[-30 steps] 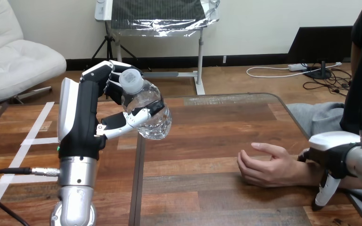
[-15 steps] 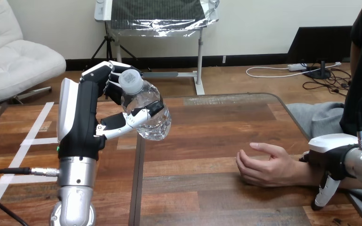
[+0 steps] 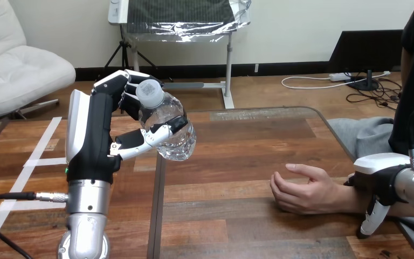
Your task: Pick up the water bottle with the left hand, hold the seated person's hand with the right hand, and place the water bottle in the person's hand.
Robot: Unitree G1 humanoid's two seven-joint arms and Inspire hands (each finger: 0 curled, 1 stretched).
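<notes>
Left hand [image 3: 94, 135], fingers curled round the clear plastic water bottle with white cap [image 3: 167, 127], holds it tilted above the brown wooden table [image 3: 248, 145], far left. We note the person's hand [image 3: 302, 191] resting cupped on the table, near right. The right hand [image 3: 380, 172] sits at its wrist; we cannot tell its grip.
</notes>
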